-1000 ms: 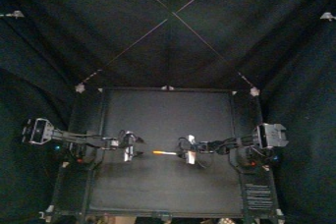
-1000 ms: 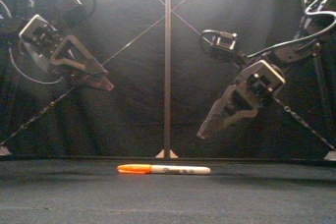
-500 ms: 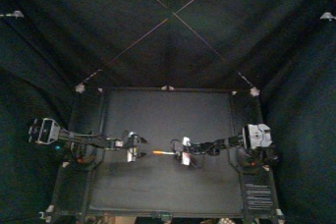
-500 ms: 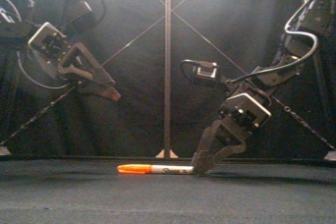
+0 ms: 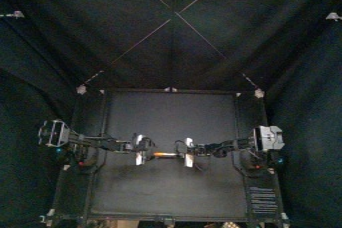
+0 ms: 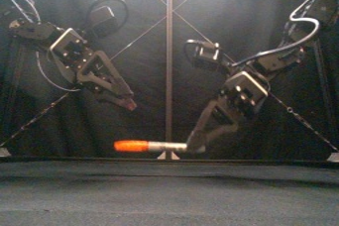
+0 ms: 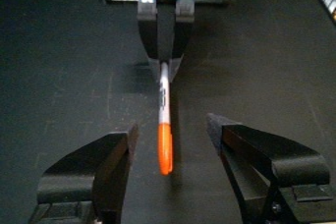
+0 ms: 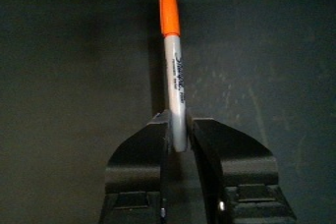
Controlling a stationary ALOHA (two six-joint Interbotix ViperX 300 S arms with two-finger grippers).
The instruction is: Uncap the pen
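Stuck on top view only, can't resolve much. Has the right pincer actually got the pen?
Observer: Yes. The right wrist view shows the right pincer shut on the pen, on its white barrel, with the orange cap sticking out free.
Operator: Off the table?
Observer: Front view: held roughly level, clear of the table.
Operator: Left pincer?
Observer: Left wrist view: the left pincer is open, jaws lined up either side of the cap, not gripping it.

black left arm [image 6: 82, 56] and right arm [image 6: 247, 91], each with grey-sided jaws under a pale cross-plate [image 6: 62, 42].
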